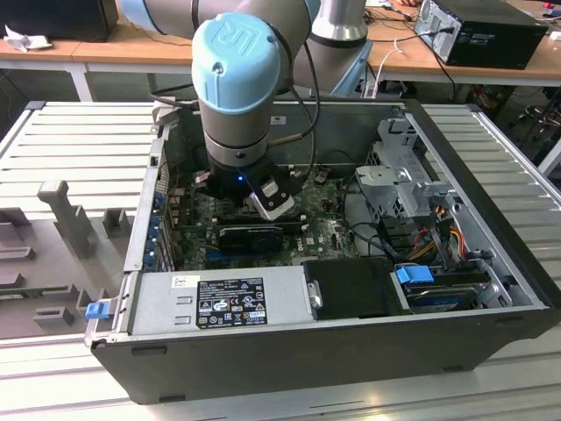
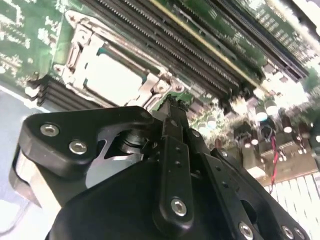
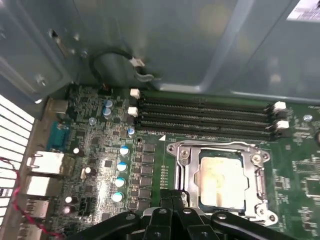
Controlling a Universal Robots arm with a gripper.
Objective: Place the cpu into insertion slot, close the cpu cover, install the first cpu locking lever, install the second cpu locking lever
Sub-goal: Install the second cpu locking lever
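The cpu (image 3: 222, 180) lies flat in the insertion slot (image 3: 267, 216), its pale metal face (image 2: 112, 77) showing through the window of the cpu cover (image 3: 182, 160). The cover lies down flat around the chip (image 2: 75, 55). A thin metal rod (image 2: 127, 54) runs along one side of the socket. My gripper (image 3: 174, 197) is shut, with nothing visible between its black fingers. Its tip (image 2: 171, 104) stands right at the socket's corner. In the exterior view my arm's wrist (image 1: 237, 114) hangs low over the green motherboard (image 1: 324, 232) inside the open computer case.
Long black memory slots (image 3: 205, 117) run beside the socket. Upright capacitors (image 3: 122, 165) and silver rear ports (image 3: 42, 165) stand further along the board. A grey case wall (image 3: 175, 45) rises behind. A power supply (image 1: 219, 303), drive cage (image 1: 408, 175) and cable bundle (image 1: 443, 232) crowd the case.
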